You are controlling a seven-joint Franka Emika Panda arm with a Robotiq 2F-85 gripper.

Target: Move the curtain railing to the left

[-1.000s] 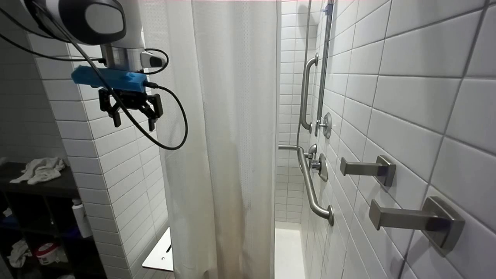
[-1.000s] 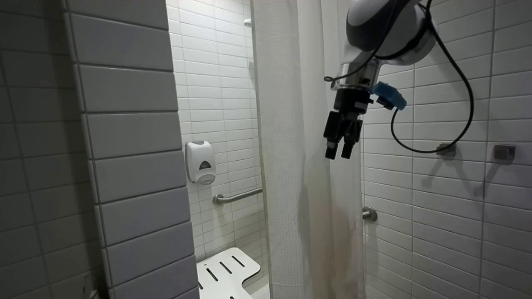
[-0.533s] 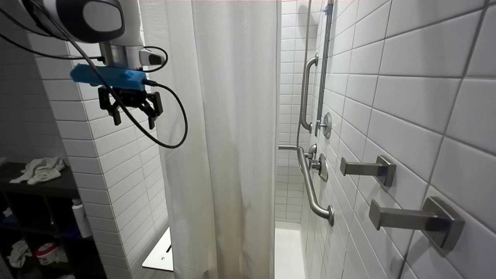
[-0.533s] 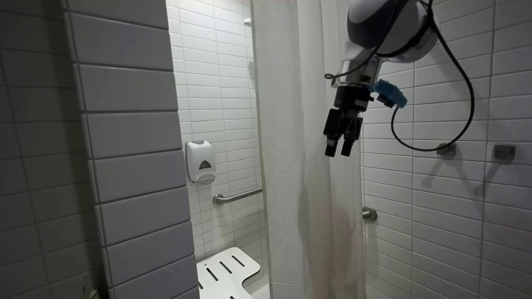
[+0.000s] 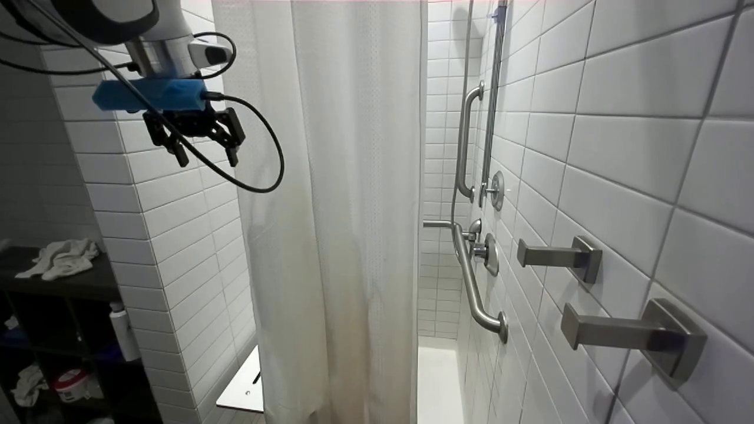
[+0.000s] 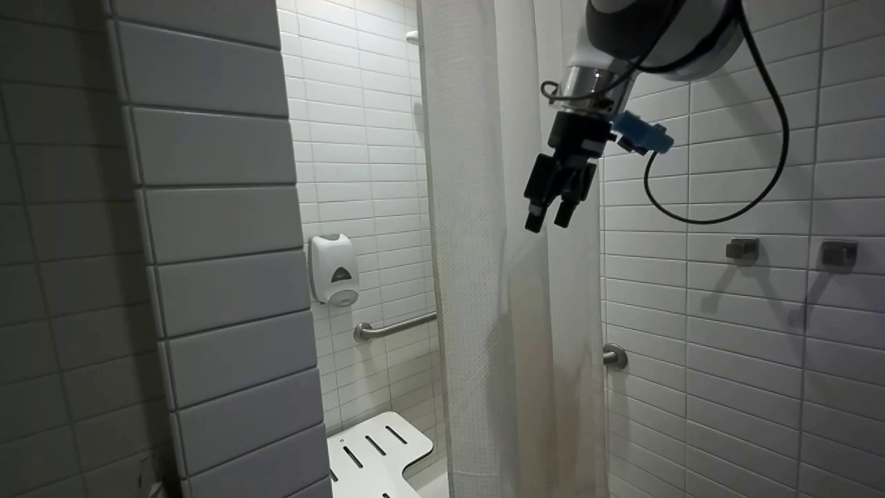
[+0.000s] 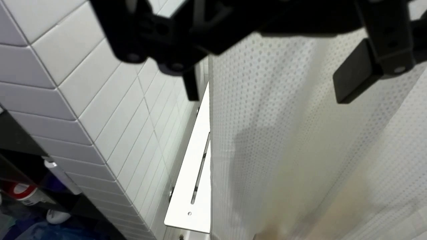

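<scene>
The curtain railing is a tall off-white fabric curtain (image 5: 353,206) with vertical folds and brownish stains low down. It shows in both exterior views (image 6: 477,277) and in the wrist view (image 7: 283,150); its top is out of view. My gripper (image 5: 208,161) is open and empty by the curtain's left edge in an exterior view. In an exterior view (image 6: 549,221) it stands before the folds. In the wrist view (image 7: 268,96) the curtain's edge lies between the two fingers in the picture, just right of the left finger. Whether any fabric touches a finger I cannot tell.
A tiled wall corner (image 5: 153,235) stands left of the curtain, close behind the gripper. A white slatted bench (image 6: 377,449) is low behind it. Grab bars (image 5: 471,282) and two metal hooks (image 5: 551,256) are on the right wall. A loose cable (image 5: 277,147) loops beside the gripper.
My gripper has risen and tilted slightly, and its cable loop has risen with it. In an exterior view the gripper has also shifted a little left. The curtain looks nearly unchanged.
</scene>
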